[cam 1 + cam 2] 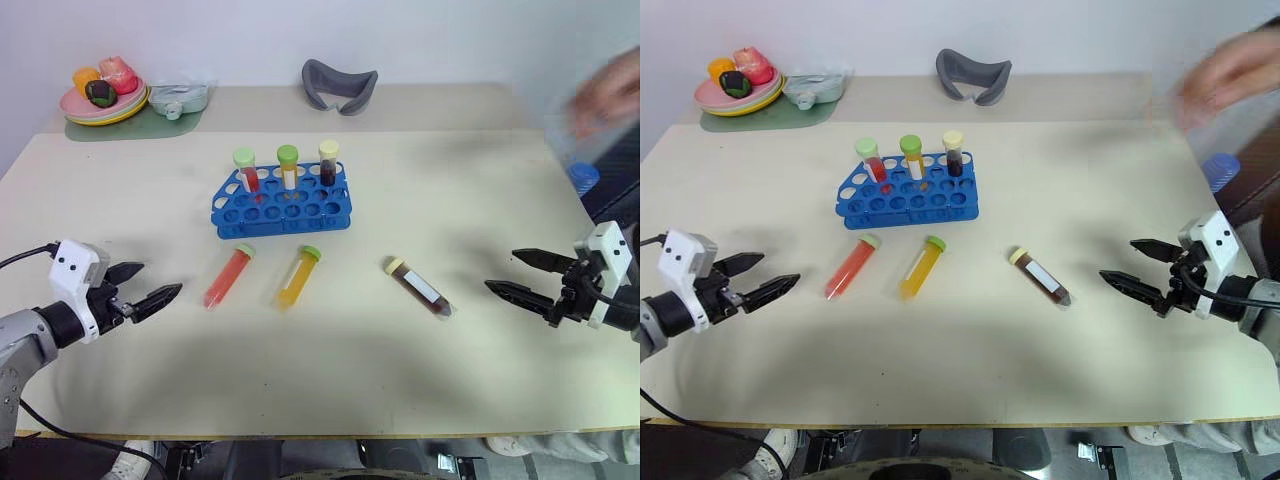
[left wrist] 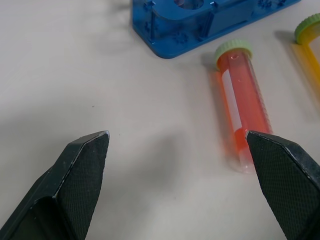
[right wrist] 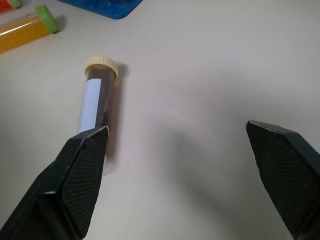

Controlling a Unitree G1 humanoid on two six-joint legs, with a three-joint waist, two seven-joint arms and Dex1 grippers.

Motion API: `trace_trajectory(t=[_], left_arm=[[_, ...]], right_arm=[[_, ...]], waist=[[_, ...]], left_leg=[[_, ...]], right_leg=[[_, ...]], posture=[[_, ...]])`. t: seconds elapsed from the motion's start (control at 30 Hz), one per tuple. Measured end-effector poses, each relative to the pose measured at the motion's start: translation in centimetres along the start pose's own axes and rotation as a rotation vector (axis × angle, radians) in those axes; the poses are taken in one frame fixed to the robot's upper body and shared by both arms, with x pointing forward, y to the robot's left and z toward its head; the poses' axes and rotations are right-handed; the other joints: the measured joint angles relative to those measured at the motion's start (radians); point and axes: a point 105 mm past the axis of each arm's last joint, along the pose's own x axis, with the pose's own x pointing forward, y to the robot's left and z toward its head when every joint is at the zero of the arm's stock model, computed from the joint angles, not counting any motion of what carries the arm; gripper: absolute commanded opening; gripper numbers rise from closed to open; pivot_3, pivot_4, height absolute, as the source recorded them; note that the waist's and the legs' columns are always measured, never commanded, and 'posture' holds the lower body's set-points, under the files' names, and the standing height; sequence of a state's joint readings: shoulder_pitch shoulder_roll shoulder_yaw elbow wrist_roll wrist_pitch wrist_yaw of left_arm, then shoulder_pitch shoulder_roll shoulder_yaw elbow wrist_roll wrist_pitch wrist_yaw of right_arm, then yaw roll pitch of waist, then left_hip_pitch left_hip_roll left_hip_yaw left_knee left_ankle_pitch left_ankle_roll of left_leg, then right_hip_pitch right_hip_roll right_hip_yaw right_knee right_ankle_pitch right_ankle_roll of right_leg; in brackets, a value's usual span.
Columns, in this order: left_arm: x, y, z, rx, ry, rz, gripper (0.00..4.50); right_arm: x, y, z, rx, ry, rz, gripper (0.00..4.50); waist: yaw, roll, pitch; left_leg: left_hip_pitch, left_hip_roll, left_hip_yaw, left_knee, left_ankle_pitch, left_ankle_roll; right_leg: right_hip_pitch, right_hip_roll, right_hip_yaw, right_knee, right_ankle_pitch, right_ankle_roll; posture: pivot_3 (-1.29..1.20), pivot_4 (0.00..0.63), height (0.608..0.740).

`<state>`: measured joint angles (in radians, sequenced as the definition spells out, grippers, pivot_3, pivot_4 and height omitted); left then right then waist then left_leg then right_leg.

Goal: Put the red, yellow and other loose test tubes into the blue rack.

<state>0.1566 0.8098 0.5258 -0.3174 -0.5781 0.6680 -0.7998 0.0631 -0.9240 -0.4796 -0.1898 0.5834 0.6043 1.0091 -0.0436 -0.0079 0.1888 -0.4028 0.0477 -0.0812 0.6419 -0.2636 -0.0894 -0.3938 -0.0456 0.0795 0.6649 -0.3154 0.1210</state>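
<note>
The blue rack [image 1: 281,210] stands mid-table with three capped tubes upright in its back row. In front of it lie three loose tubes: a red one [image 1: 228,277] with a green cap, a yellow one [image 1: 298,277] with a green cap, and a dark brown one [image 1: 420,287] with a cream cap and white label. My left gripper [image 1: 146,286] hovers open just left of the red tube [image 2: 239,110]. Right of the brown tube [image 3: 97,107], my right gripper [image 1: 522,275] is open and empty.
At the table's back left a plate of toy fruit [image 1: 102,95] rests on a green mat beside a pale container [image 1: 180,97]. A grey curved object [image 1: 340,84] lies at the back centre. A person's hand [image 1: 610,90] moves at the far right above a blue-capped item [image 1: 583,177].
</note>
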Motion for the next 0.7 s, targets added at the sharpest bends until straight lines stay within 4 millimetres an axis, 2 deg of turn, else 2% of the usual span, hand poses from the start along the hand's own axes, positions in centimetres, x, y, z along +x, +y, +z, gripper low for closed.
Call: trace_trajectory(t=[0.5, 0.57, 0.7], left_arm=[[0.2, -0.5, 0.5, 0.004, -0.032, 0.020, 4.48], [0.4, -0.9, 0.6, -0.002, -0.050, 0.016, 4.48], [1.8, -2.8, 2.2, 0.025, -0.108, -0.055, 4.48]], right_arm=[[1.8, 0.2, 1.0, -0.007, -0.010, 0.040, 4.50], [2.1, 0.4, 1.3, -0.001, 0.004, 0.035, 4.50], [3.4, 1.8, 2.9, -0.034, 0.012, 0.050, 4.50]], waist=[[0.000, 0.000, 0.000], [-0.001, 0.000, 0.000], [0.001, 0.000, 0.000]], left_leg=[[0.000, 0.000, 0.000, 0.000, 0.000, 0.000], [0.001, 0.000, 0.000, 0.000, 0.000, 0.000], [0.000, 0.000, 0.000, 0.000, 0.000, 0.000]], right_leg=[[0.000, 0.000, 0.000, 0.000, 0.000, 0.000], [0.000, 0.000, 0.000, 0.000, 0.000, 0.000], [0.000, 0.000, 0.000, 0.000, 0.000, 0.000]], posture=[[0.00, 0.150, 0.740], [0.00, 0.150, 0.740], [0.00, 0.150, 0.740]])
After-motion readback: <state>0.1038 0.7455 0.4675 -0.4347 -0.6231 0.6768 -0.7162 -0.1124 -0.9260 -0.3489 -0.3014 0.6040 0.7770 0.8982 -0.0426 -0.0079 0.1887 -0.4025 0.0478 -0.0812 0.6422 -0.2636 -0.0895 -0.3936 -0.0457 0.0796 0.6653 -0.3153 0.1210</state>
